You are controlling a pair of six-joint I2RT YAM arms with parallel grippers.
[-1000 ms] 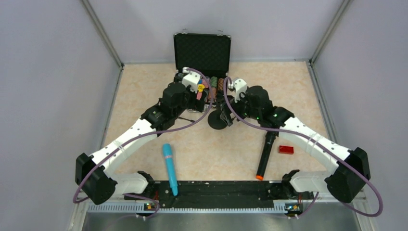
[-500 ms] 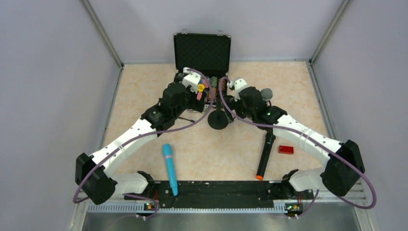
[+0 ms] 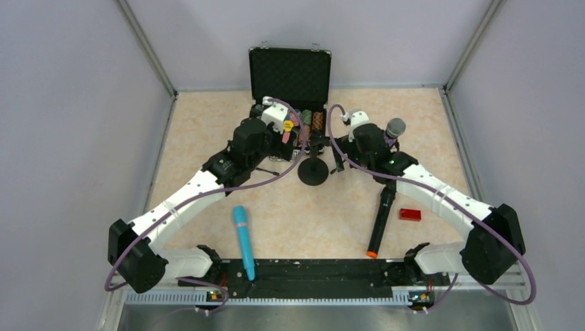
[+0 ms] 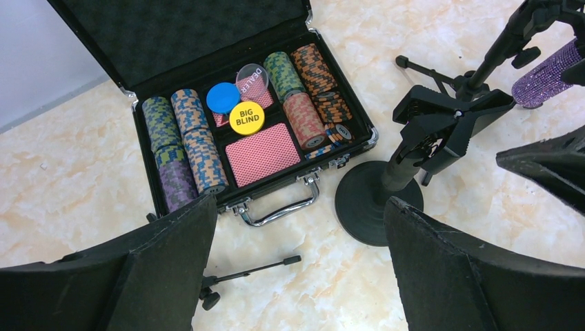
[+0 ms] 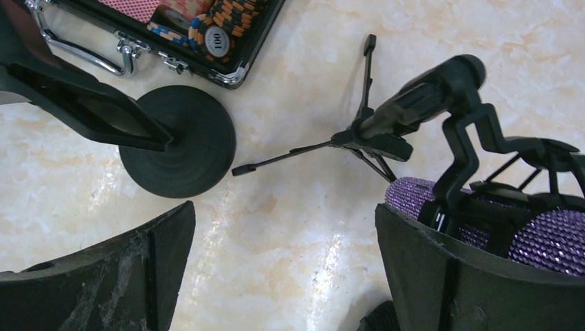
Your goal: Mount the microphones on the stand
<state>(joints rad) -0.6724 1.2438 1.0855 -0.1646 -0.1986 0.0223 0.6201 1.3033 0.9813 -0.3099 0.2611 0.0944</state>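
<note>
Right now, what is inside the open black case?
Stacks of poker chips, red-backed cards, and yellow, blue and clear buttons. Whatever lies beneath them is covered.

This is a robotics lab test cell. 2 white-and-black arms, the left arm (image 3: pixel 183 196) and the right arm (image 3: pixel 441 196), are bolted to a black rail (image 3: pixel 310 270) at the near edge of a beige marble-patterned tabletop (image 3: pixel 200 124). Plain grey panels (image 3: pixel 69 103) on aluminium posts (image 3: pixel 147 48) box it in. Purple cables (image 3: pixel 532 276) loop loosely off the arms, and staged props include an open poker-chip case (image 4: pixel 172 34).
</note>
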